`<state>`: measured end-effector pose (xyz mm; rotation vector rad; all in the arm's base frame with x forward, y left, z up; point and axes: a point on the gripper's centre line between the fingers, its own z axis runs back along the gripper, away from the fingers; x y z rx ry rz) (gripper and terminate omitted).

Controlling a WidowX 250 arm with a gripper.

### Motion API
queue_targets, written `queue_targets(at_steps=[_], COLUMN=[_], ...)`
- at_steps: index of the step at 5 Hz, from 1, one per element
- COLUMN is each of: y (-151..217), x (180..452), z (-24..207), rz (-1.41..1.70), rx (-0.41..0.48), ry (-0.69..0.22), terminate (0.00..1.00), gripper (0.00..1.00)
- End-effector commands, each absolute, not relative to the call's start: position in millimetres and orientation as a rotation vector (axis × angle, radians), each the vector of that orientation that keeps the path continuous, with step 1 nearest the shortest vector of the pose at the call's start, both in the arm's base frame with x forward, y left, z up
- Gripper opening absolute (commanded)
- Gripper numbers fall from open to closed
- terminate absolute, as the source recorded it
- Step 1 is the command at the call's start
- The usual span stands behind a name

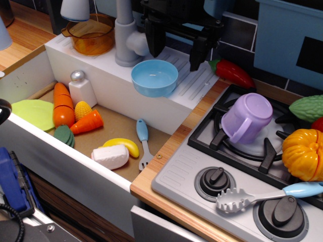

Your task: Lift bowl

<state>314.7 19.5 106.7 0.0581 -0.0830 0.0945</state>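
Bowl (154, 77) under inspection: small, round, shallow, light-blue smooth plastic with a plain rim. It sits upright on the white ribbed drainboard ledge (194, 83) beside the sink, its near edge overhanging the ledge's front slightly.

Gripper (176, 48) — black, with two long fingers (155, 40) hanging down. The fingers are spread wide apart and pinch nothing. The bowl lies below and mostly left of the gap between them and a little toward the camera; the left-of-picture finger ends just above the bowl's far rim, the other stands off beyond its right side. No contact with the bowl is visible. Being round, the bowl offers no long axis; any rim approach serves equally.

Judgement: the lift has not begun. The coming move calls for a descent so that one finger goes inside the rim and one outside, or both straddle it, then closing. The thin, slick rim could slip, and the overhang means a push forward may tip the bowl into the sink.

Surroundings noted:
- grey faucet (123, 38) just left of the fingers, close enough to obstruct;
- amber translucent pot (92, 34) further left on the same ledge;
- red toy pepper (233, 73) right of the fingers;
- lilac mug (250, 117) tipped on the stove burner (252, 143), well forward and right;
- sink basin (116, 131) below holding toy vegetables, a banana (123, 146) and a blue-handled fork (144, 143).
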Motion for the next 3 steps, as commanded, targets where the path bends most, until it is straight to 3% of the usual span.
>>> queue_targets(at_steps=[1,3], y=[20,37], x=[315,336], z=[107,91], rz=[0.094,-0.067], rx=[0.058,0.087], ry=[-0.083,-0.115], terminate=[0.00,0.00], gripper=[1.00,1.00])
